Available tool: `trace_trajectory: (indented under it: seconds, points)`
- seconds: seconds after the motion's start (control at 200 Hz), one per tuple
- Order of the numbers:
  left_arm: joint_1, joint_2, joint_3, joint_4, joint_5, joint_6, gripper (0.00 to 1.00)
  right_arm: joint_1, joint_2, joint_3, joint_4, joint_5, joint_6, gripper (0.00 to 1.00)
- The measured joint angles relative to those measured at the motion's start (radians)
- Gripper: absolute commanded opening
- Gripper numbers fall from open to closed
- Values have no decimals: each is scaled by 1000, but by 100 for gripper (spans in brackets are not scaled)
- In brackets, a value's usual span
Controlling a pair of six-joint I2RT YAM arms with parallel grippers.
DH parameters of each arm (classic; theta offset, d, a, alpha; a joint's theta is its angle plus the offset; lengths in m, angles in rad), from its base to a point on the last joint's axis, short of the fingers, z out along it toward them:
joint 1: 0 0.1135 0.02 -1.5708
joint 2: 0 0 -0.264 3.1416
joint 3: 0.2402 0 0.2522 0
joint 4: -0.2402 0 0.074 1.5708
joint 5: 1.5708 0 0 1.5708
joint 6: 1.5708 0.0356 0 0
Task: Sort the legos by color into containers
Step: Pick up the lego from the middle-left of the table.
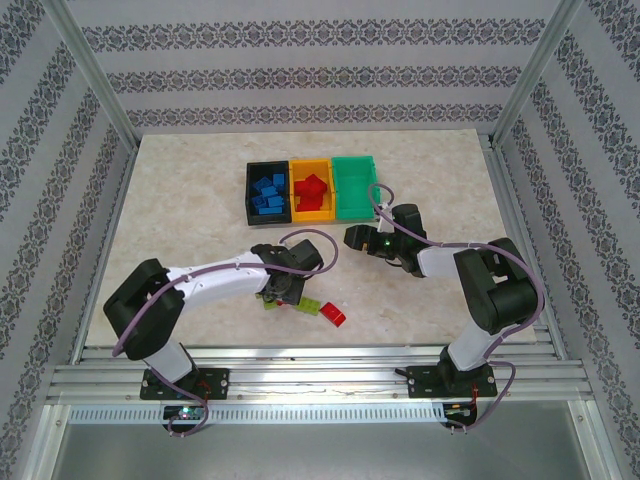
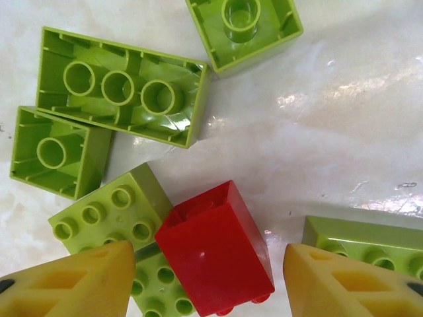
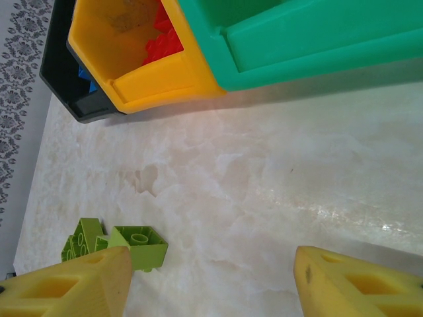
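Lime and red loose legos (image 1: 312,308) lie in a tight cluster on the marble-patterned table (image 1: 200,200), at 6 o'clock from the containers (image 1: 313,188) and well apart from them. In the left wrist view, 1 red brick (image 2: 215,251) sits at the middle with its studs turned toward 6 o'clock. It touches a studs-up lime brick (image 2: 109,218) at its 9 o'clock. 3 upturned lime bricks (image 2: 122,89) lie from 10 to 12 o'clock of it, hollow sides up, and the edge of another lime piece (image 2: 363,241) shows at 3 o'clock.

The left gripper (image 2: 211,290) stands wide. Its yellow fingertips (image 2: 73,284) are on either side of the red brick, apart from it and holding nothing.

The containers form 1 joined row at 12 o'clock on the table. The black bin (image 1: 268,192) is at the 9 o'clock end with blue legos (image 1: 266,190) in it. The orange-yellow bin (image 1: 296,165) is in the middle with red legos (image 1: 313,190) in it. The green bin (image 1: 356,186) is at the 3 o'clock end.

The right gripper (image 3: 211,284) is near the green bin, at its 6 o'clock. Its jaws are spread wide over bare table, with nothing between them. In its wrist view, lime bricks (image 3: 139,246) lie at 8 o'clock.
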Motion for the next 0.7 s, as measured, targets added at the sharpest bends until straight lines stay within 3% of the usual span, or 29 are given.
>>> trace_trajectory:
  seconds: [0.165,0.255,0.7]
  points:
    - [-8,33,0,10,14,-1,55,0,0,0,0,0,0,66]
    - [-11,53,3,19,19,-5,44,0,0,0,0,0,0,66]
    - [-13,31,10,40,34,-5,37,0,0,0,0,0,0,66]
